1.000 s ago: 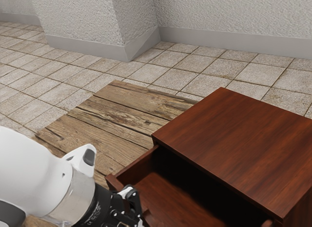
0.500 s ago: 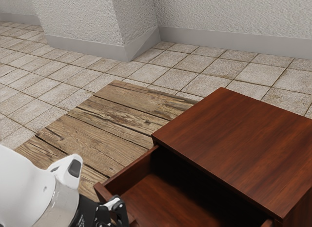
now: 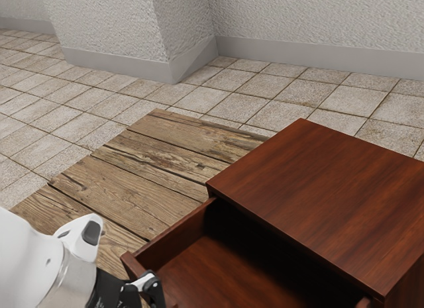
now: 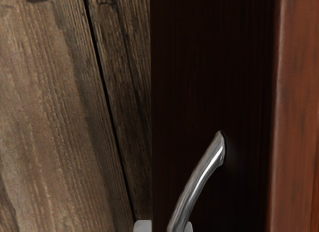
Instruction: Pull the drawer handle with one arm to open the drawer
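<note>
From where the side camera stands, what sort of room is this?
Probably a plain indoor room: tiled floor, rough plastered walls with a grey baseboard, and a dark wooden drawer cabinet by worn planks.

The arm is a glossy white, rounded shell; a brushed silver collar rings it; a small white lobe carries a dark grey oval inset; the pincer is black with pale fittings.

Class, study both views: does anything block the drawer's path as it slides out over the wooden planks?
Nothing visible does. The drawer stands partly out of the cabinet, and the wooden planks ahead of its front show nothing on them. The gripper is at the drawer's front, by the metal handle.
</note>
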Robot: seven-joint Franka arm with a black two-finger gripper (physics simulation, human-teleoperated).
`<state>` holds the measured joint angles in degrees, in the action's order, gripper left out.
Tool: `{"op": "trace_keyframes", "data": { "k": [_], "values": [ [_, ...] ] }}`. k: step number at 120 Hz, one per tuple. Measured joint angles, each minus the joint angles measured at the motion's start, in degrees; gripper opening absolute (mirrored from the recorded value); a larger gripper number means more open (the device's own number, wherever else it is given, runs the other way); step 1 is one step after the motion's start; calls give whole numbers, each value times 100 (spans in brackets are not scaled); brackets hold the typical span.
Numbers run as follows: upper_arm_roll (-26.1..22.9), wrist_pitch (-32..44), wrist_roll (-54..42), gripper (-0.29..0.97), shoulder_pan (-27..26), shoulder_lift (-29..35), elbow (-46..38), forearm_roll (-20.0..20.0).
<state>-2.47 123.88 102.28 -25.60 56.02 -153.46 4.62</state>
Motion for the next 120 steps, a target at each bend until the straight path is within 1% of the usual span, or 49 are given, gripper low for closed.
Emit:
{"op": "trace_keyframes", "data": {
  "k": [35, 55, 80, 85, 93, 101, 107, 120],
  "values": [
    [8, -44, 1, -9, -32, 5, 0, 0],
    [10, -57, 9, 0, -41, 65, -2, -10],
    [33, -158, 21, 12, -116, 343, 12, -28],
    [78, -267, 24, 17, -103, 323, 178, -38],
    [138, -469, 26, 30, -73, 69, 608, -58],
    [171, -712, 33, 40, -46, -244, 1147, -69],
    [196, -931, 37, 45, -35, -544, 1602, -74],
    [268, -1318, 42, 53, 103, -1415, 2424, -83]
  ]
}}
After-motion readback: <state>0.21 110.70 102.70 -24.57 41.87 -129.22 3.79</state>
